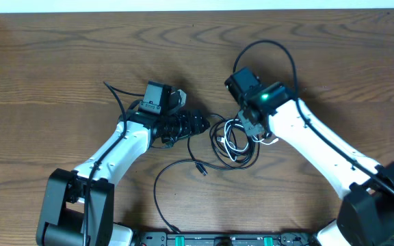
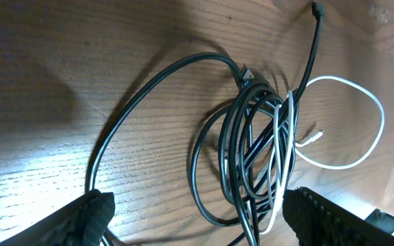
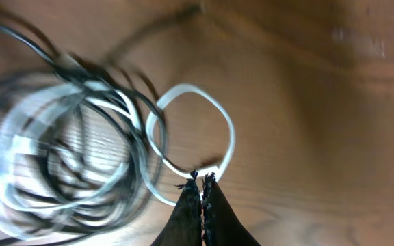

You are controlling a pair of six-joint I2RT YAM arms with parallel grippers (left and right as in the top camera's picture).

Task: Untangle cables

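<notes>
— Where did the cables lie against the fingers?

— I saw the cables [image 1: 234,140] coiled in one bundle between my two arms. The left gripper [image 2: 204,212] had its fingers wide apart, with the bundle just ahead of them. The right gripper [image 3: 202,183] had its fingers pressed together, tips against the white strand [image 3: 183,89] looping out of the bundle. Whether it was pinched, I couldn't tell.

— And the surface?

— A brown wood-grain table [image 1: 60,61]. One black cord [image 1: 200,168] trailed loose beside the bundle.
</notes>
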